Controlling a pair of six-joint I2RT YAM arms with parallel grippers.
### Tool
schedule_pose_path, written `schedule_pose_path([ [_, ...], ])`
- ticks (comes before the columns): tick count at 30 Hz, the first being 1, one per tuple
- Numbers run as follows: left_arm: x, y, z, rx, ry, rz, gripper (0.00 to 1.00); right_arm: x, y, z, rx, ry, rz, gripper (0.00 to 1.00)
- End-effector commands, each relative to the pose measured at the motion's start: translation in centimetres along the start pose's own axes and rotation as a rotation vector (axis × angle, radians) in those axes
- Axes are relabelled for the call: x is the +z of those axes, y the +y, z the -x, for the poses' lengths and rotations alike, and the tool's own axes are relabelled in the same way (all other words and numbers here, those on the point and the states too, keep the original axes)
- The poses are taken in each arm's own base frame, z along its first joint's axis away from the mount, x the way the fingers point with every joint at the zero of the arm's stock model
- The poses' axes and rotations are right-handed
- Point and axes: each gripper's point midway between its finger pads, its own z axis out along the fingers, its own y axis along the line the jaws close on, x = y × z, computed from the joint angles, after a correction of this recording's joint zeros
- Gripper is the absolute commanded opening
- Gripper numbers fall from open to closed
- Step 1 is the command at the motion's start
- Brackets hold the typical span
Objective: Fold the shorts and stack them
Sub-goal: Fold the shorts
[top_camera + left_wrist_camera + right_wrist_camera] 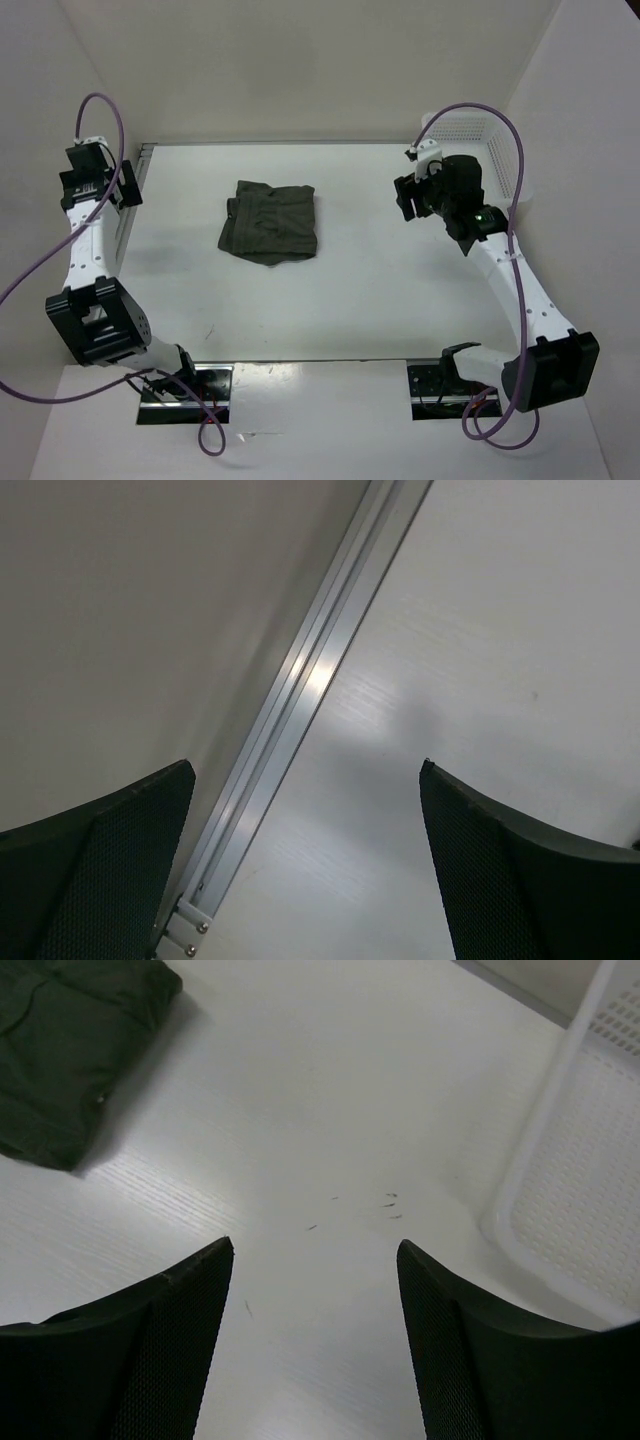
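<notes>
The dark olive-green shorts (270, 222) lie folded into a compact rectangle on the white table (350, 290), left of centre; a corner of the shorts (70, 1050) shows at the top left of the right wrist view. My left gripper (100, 175) hangs open over the table's far left edge, well away from the shorts, with nothing between its fingers (500, 870). Over the right part of the table, between the shorts and the basket, my right gripper (408, 195) stands open and empty, its fingers (160, 1350) above bare tabletop.
A white mesh basket (500, 160) stands at the back right corner; its rim (540, 1160) sits close to the right gripper. An aluminium rail (300, 700) runs along the table's left edge under the left gripper. White walls enclose the table.
</notes>
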Motion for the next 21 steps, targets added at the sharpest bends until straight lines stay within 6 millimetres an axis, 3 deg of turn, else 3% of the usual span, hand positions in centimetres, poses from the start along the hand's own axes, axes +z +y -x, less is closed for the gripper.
schedule_pose_path([
  [1,-1.9,0.0,0.2,-0.026,-0.057,-0.077,1.00,-1.0,-2.0,2.0,-0.008,-0.103,-0.104,0.72],
  [7,-3.6,3.4,-0.7,-0.038,-0.069,0.104,1.00,-1.4,-2.1,1.8,0.003,-0.117,-0.108,0.73],
  [14,-4.1,3.2,-3.3,-0.027,-0.027,0.092,1.00,-1.4,-1.8,1.7,0.001,-0.130,-0.100,0.74],
  [21,-4.4,3.1,-3.1,-0.029,-0.037,0.083,1.00,-1.4,-1.5,1.2,0.001,-0.124,-0.089,0.76],
])
